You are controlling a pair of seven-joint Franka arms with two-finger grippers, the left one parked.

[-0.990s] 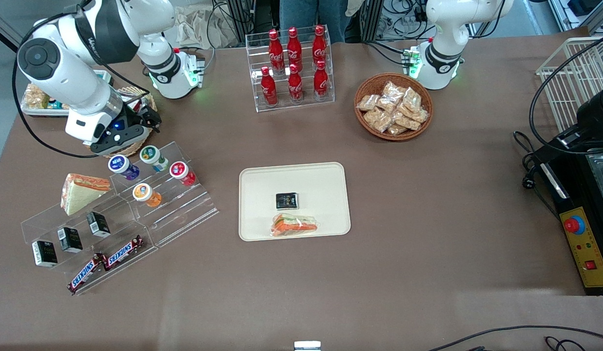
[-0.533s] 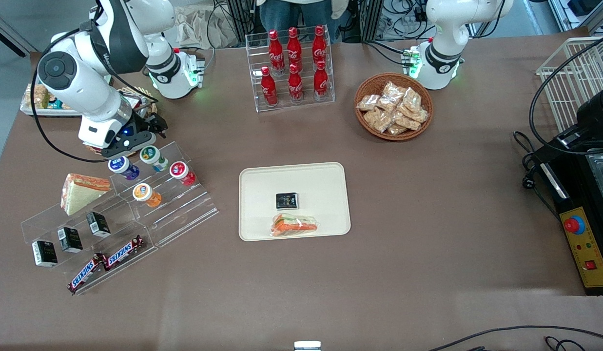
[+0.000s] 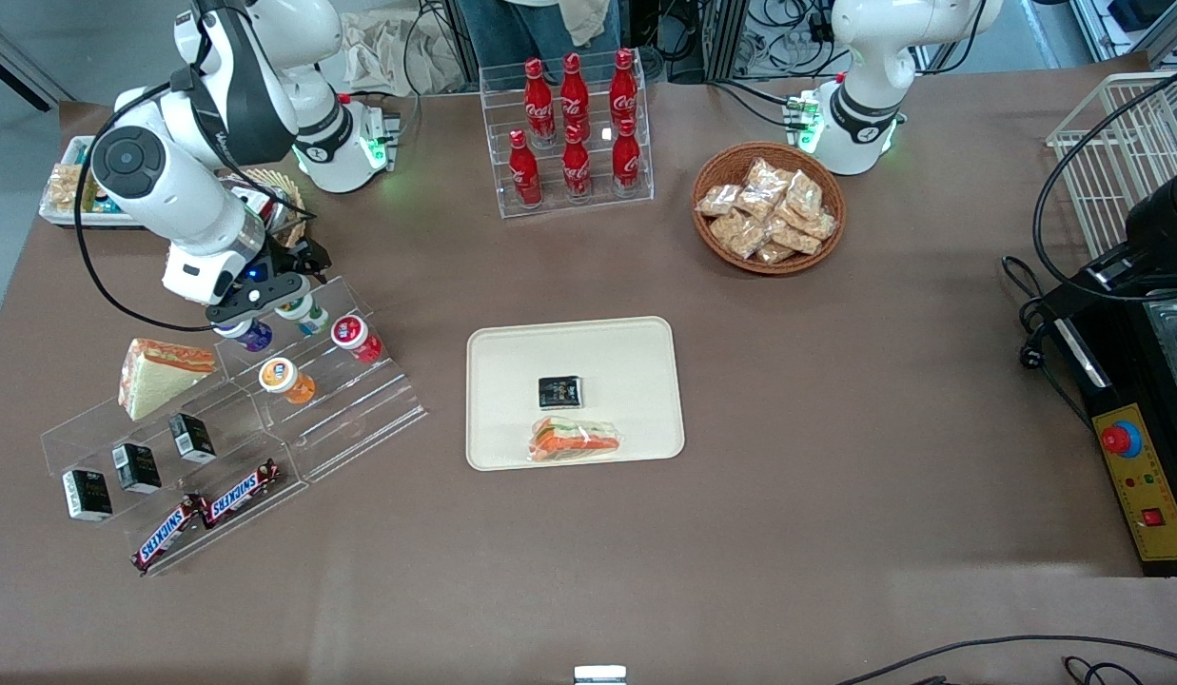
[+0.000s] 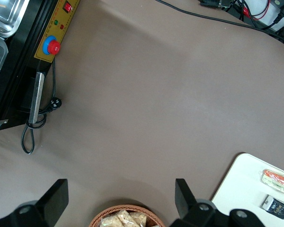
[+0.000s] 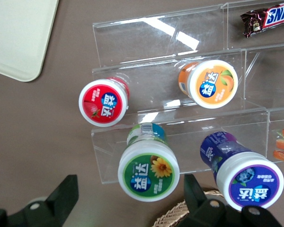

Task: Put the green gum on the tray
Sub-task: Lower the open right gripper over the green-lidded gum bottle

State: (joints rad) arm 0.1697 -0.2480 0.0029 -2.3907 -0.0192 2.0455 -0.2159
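Table (image 3: 835, 428): brown, wide, bearing everything below.
Tray (image 3: 636, 347): one, cream, well apart from the stepped rack, toward the parked arm's end; holds one dark packet (image 3: 559, 390) and one wrapped sandwich (image 3: 575, 440).
Stepped rack (image 3: 360, 404): one, clear plastic, at the working arm's end; landmark for the rest.
Gripper (image 3: 282, 303): above the rack's top step; fingers spread wide, grasping nothing, one to each side of the green gum's lid in the right wrist view (image 5: 128, 198).
Green gum (image 5: 148, 171): one, on the rack's top step, green-rimmed white lid facing the wrist camera; partly hidden under the gripper in the front view (image 3: 303, 312).
Other gums on the rack: three; blue lid (image 5: 248, 179) beside the green one, red lid (image 5: 103, 102) and orange lid (image 5: 213, 84) one step lower.
Step in hand: likely closing in to grasp. Keep the fingers centred on the green lid, clear of the blue neighbour; close only once the lid sits between them, then lift straight off the step.
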